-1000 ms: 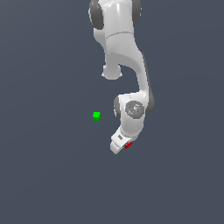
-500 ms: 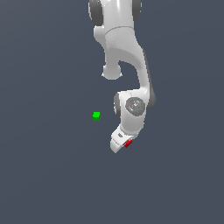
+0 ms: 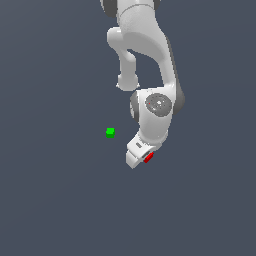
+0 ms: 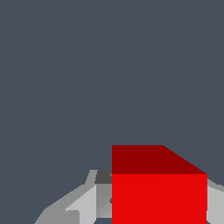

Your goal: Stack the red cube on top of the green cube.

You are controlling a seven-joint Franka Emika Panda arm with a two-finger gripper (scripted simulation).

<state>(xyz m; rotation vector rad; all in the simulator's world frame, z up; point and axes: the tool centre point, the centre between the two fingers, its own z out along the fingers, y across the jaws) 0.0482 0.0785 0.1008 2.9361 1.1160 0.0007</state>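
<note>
One gripper [image 3: 142,159] is clamped on the red cube [image 3: 148,158]; the green cube [image 3: 110,132] sits apart at its ten o'clock.

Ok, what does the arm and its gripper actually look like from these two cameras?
The arm is glossy white with rounded links and dark grey bands at the joints; one joint shows a round grey cap. The gripper is a white, blocky hand. In the wrist view its fingers look light grey. No cables show.

A plain dark grey-blue floor [image 3: 55,200] fills both views, flat and unmarked.
</note>
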